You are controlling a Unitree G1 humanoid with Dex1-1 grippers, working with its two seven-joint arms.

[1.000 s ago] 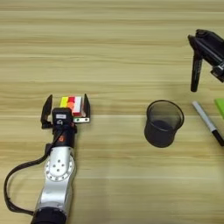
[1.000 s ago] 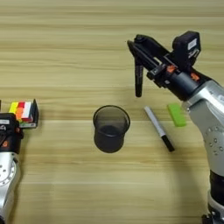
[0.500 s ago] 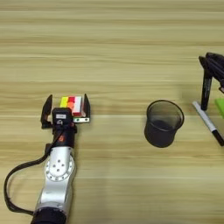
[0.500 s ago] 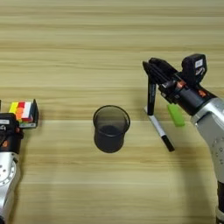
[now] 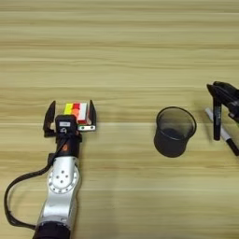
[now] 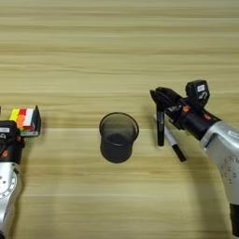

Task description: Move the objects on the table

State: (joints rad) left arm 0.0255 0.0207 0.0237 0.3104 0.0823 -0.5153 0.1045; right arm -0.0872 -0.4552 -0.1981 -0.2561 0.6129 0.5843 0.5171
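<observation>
While the right gripper (image 6: 158, 95) is held nearly level at frame right, the left gripper (image 5: 69, 116) sits at lower left.

Right fingers closed on an upright black marker; tips low beside the slim white marker pen, which lies flat on the light-brown wooden table (image 6: 116, 46) (tip contact unclear). Dark grey cylindrical pen cup (image 6: 118, 137) stands upright at centre, near the pen but apart. Left fingers spread wide around the multicoloured puzzle cube (image 5: 78, 113), one finger on each side.
</observation>
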